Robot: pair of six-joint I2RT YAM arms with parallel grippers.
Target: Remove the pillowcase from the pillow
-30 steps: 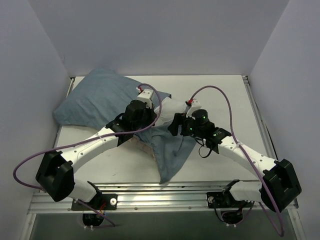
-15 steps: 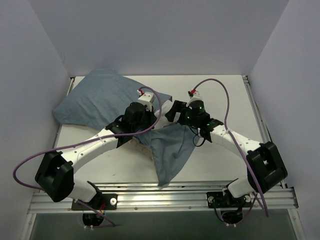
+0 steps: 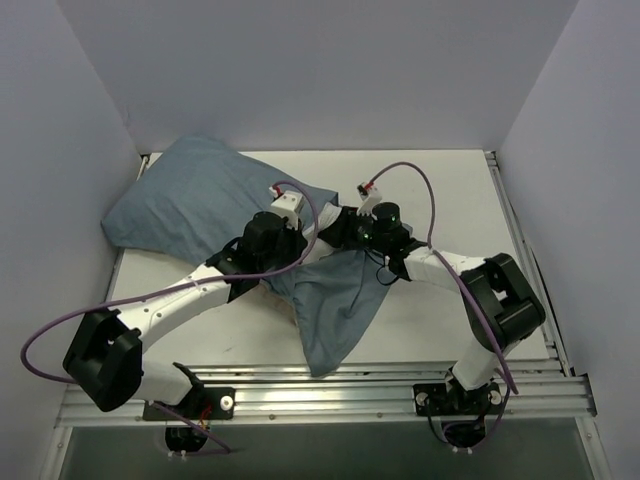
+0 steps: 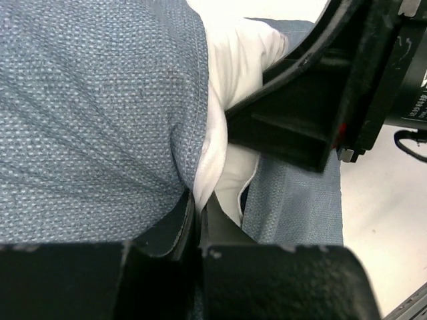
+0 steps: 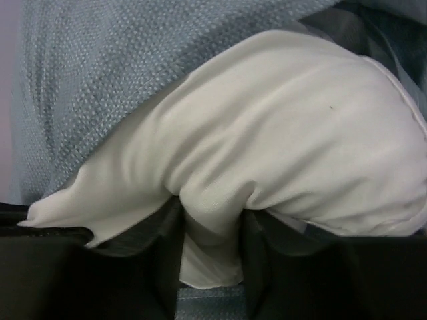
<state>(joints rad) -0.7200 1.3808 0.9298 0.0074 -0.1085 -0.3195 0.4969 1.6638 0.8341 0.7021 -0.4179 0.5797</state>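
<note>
Over the tabletop (image 3: 460, 180) I find the left hand (image 4: 199, 223) pinched shut on the pillowcase (image 4: 93, 120) hem — right hand (image 5: 212, 247) clamped on the pillow (image 5: 280, 133).

I see both arms stretched forward and angled inward, wrists nearly meeting at the middle. My left gripper (image 4: 197, 243) has its jaws pressed tight together, with a fold of the pillowcase (image 4: 87, 120) pinched between them. My right gripper (image 5: 210, 267), forearm pointing left from a sharply bent elbow, has its jaws partly apart, clamping a bunch of the pillow (image 5: 280, 133).
</note>
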